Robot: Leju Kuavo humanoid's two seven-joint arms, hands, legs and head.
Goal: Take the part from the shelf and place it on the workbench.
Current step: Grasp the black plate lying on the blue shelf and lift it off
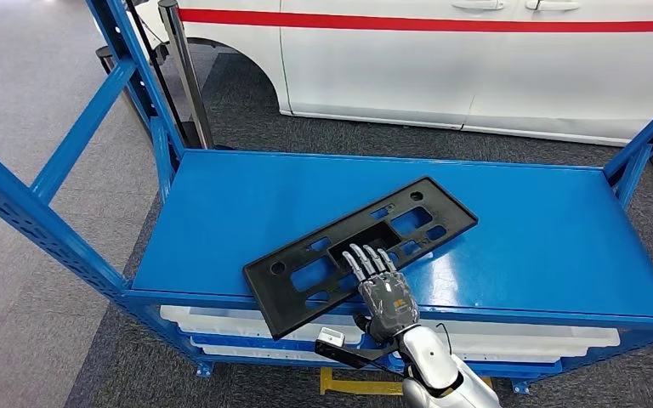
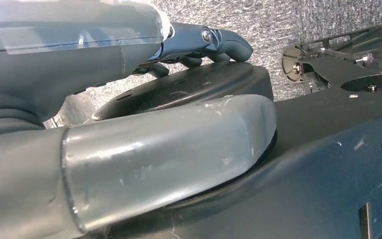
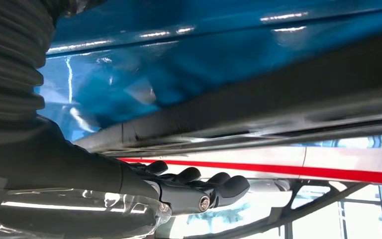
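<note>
The part (image 1: 366, 242) is a flat black plastic plate with several cut-outs. It lies askew on the blue shelf (image 1: 527, 229), one corner jutting past the front edge. My right hand (image 1: 383, 293) reaches in from below with its fingers stretched over the plate's near long edge. In the right wrist view the fingers (image 3: 194, 186) lie straight beside the dark edge of the part (image 3: 278, 109), with a slim gap between them, and the blue shelf (image 3: 204, 55) shows beyond. My left hand (image 2: 169, 144) hangs by my body, holding nothing.
Blue uprights (image 1: 149, 93) frame the shelf on the left and right (image 1: 646, 140). White trays (image 1: 247, 327) sit on the level beneath. A white car with a red stripe (image 1: 476, 59) stands behind. Grey carpet lies around the rack.
</note>
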